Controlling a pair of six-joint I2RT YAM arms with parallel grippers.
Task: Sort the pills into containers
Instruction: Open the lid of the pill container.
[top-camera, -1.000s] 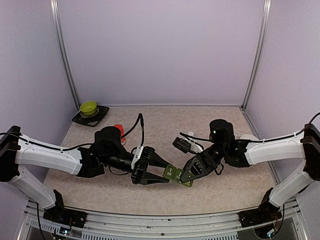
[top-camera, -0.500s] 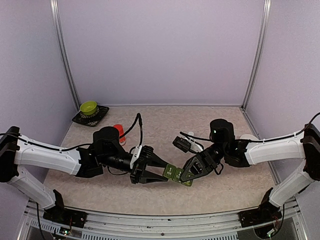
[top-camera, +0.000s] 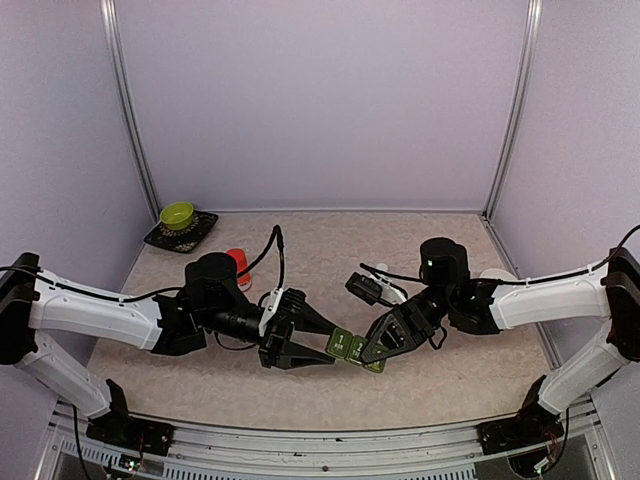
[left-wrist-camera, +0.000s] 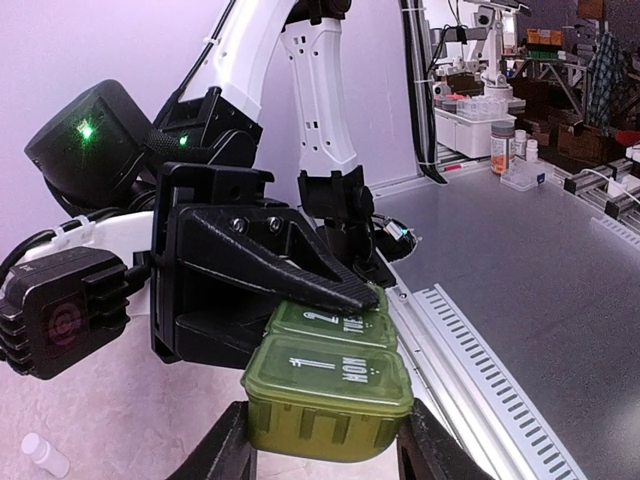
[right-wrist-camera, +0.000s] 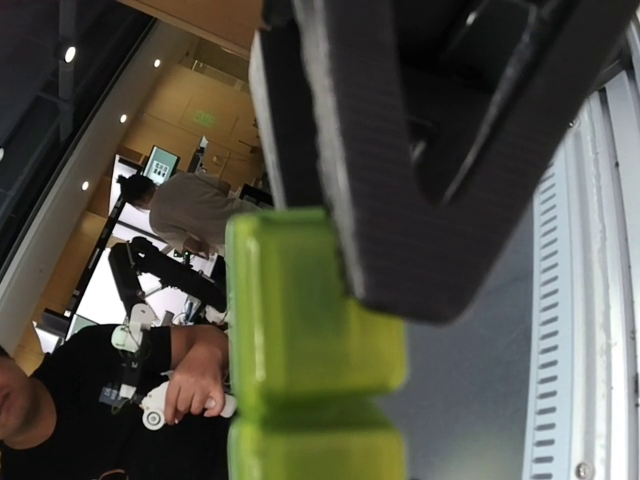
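Green containers (left-wrist-camera: 330, 385), lids shut, contents hidden; right fingers (left-wrist-camera: 280, 260) seem closed on them, left fingers still open.

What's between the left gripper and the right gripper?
Only the green containers strip, held at one end by right gripper, with left gripper open at the other; top external view shows it.

Worktop (top-camera: 330, 240): pale, speckled beige.
Far left corner: dark tray (top-camera: 205, 221), green bowl (top-camera: 177, 214) on it.
Left of middle: red bottle (top-camera: 238, 262), upright.
Elsewhere: tiny white bottle (left-wrist-camera: 45, 455).
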